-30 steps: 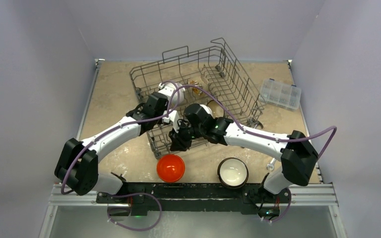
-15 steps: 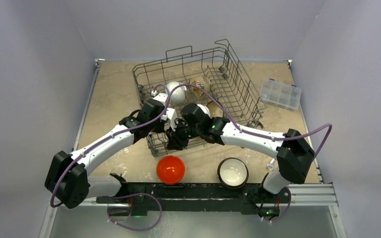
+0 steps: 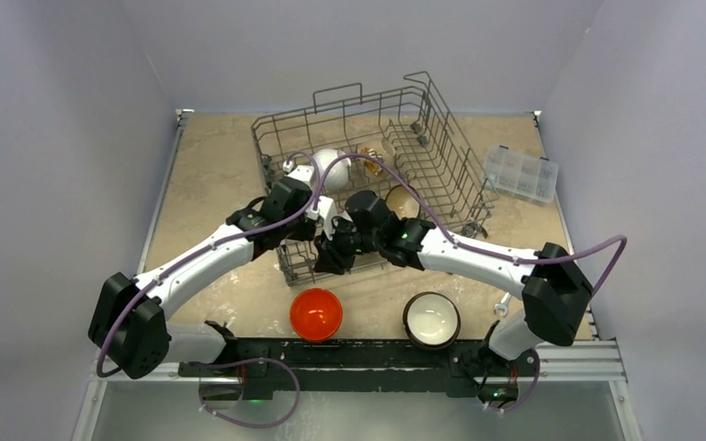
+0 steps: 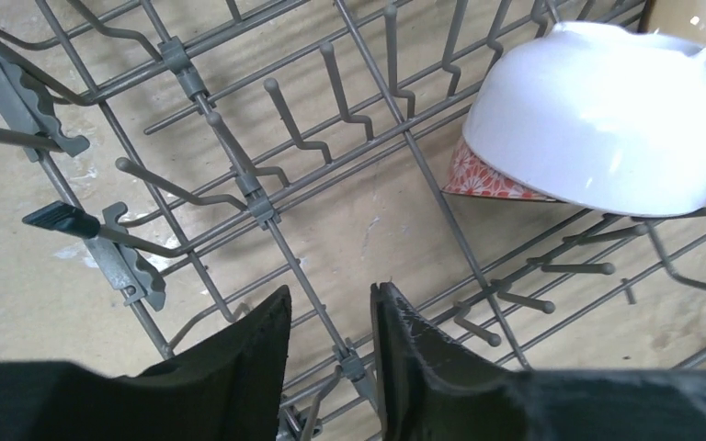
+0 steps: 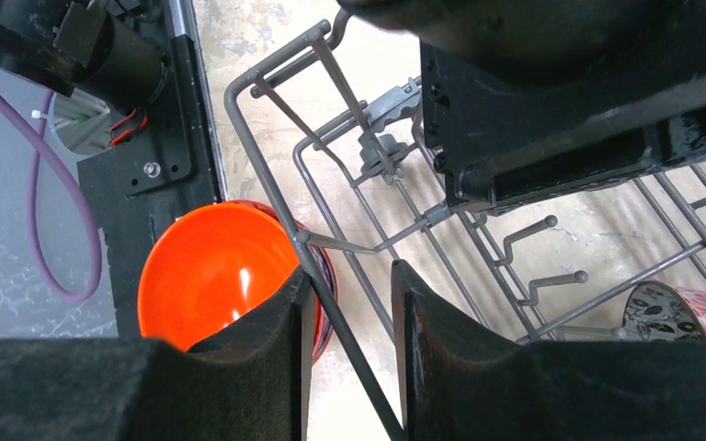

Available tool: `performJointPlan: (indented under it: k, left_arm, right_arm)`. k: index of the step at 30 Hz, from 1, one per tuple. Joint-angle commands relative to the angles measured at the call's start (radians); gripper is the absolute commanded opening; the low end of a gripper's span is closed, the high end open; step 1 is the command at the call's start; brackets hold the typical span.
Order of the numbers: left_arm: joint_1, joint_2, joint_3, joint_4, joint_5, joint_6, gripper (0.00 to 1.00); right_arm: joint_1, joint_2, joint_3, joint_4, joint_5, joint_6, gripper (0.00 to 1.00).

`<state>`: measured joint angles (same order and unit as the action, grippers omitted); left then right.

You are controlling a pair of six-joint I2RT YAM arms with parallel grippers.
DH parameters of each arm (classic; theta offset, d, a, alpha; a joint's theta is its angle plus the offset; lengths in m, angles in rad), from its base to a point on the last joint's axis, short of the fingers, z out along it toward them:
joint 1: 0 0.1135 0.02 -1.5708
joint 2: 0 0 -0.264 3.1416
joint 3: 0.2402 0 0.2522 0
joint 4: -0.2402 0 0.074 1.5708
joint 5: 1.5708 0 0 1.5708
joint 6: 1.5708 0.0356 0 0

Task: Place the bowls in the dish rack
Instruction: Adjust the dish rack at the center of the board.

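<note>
— Over the rack's (image 3: 446, 152) near edge, what are the two grippers doing?

— Both hang there, close together. The left gripper (image 4: 331, 299) has its jaws parted a little and is empty, with a floor wire of the rack running under the gap. The right gripper (image 5: 349, 276) is also parted. It straddles the rack's near rim wire, and its wrist view shows that wire caught slantwise between the fingers.

— Where are the bowls?

— Inside the rack, toward its far side, a white bowl (image 4: 607, 129) lies tilted against a red-patterned bowl (image 4: 492, 179). Outside the rack, just off its near edge, sits an orange bowl (image 5: 211, 276), open side up. A dark bowl (image 3: 431, 320) with a cream inside sits along the same side, apart from the rack. Those two are not yet loaded.

— What could go wrong from here?

— The likeliest trouble is a snag. If the right gripper lifts or swings sideways while the rim wire is between its jaws, it would drag the rack. A dragged rack could shove the orange bowl beside it. The jolt might also tip the white bowl off the tines and the bowl it leans on. The left gripper, low among the tines, could catch one if it moves sideways before rising. The grippers are also so near each other that they could knock together if both move at once.
</note>
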<state>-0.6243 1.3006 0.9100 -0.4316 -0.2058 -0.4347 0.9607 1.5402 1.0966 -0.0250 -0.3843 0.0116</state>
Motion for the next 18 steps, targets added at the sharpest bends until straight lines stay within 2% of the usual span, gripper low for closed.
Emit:
performJointPlan:
  k: [1,3,7,11,15,18]
  left_arm:
    - [0.004,-0.016,0.066,0.021,0.036,-0.035,0.43]
    - [0.017,-0.027,0.070,0.052,0.091,-0.053,0.52]
    - [0.025,-0.041,0.061,0.112,0.176,-0.098,0.61]
    - [0.027,-0.043,0.052,0.154,0.223,-0.124,0.64]
    - [0.030,-0.052,0.046,0.165,0.232,-0.127,0.65]
    - [0.032,-0.069,0.039,0.172,0.232,-0.127,0.68]
  right_arm:
    - [-0.083,-0.080,0.007,0.022,0.197,0.128,0.35]
    - [-0.091,-0.094,0.021,0.022,0.179,0.136,0.41]
    - [-0.121,-0.125,0.041,0.022,0.119,0.152,0.58]
    - [-0.141,-0.143,0.056,0.022,0.037,0.156,0.77]
    - [-0.190,-0.172,0.054,0.022,-0.035,0.167,0.85]
    - [-0.253,-0.204,0.045,0.022,0.005,0.205,0.88]
